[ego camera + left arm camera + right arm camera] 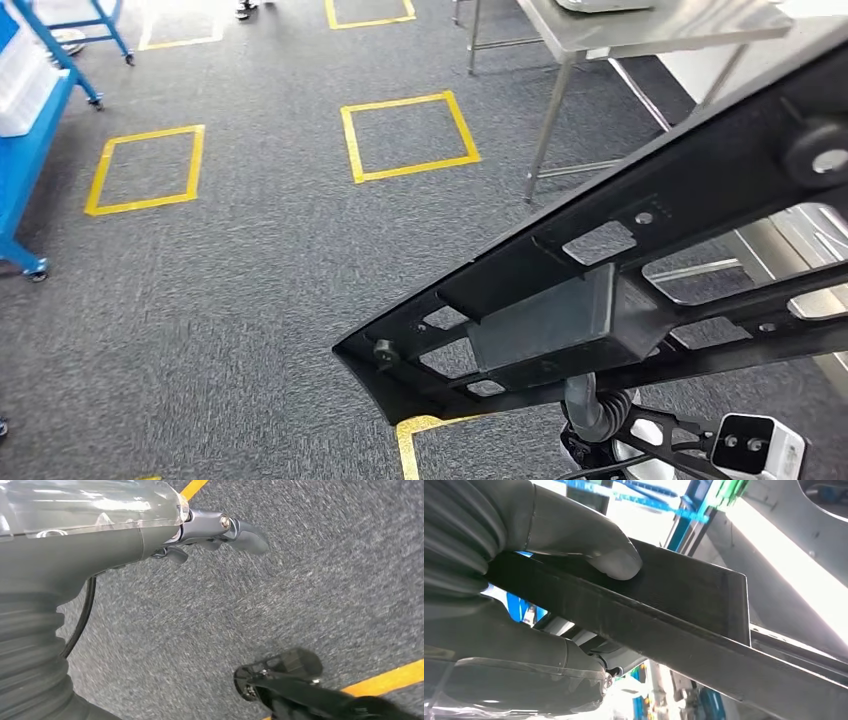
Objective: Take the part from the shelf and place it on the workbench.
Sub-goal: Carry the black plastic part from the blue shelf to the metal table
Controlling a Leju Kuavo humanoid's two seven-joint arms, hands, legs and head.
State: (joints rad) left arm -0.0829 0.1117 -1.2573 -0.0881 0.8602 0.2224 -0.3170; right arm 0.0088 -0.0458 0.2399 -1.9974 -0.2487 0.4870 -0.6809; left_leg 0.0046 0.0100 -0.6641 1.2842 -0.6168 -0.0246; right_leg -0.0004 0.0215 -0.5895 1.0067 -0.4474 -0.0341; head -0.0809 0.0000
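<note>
Gripping the long black part [600,290] from underneath, the right hand [549,580] carries it over grey carpet [250,300], thumb clamped on its edge. Left hand [215,532] hangs loose, holding nothing. Steel workbench [650,30] sits beyond, well apart.

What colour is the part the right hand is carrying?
Black, matte, with open cut-outs. The part shows best in the head view; the right hand grips it.

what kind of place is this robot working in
Probably a factory or workshop floor: yellow taped squares mark the grey carpet, a blue wheeled rack stands at one side, and a steel workbench stands ahead.
</note>
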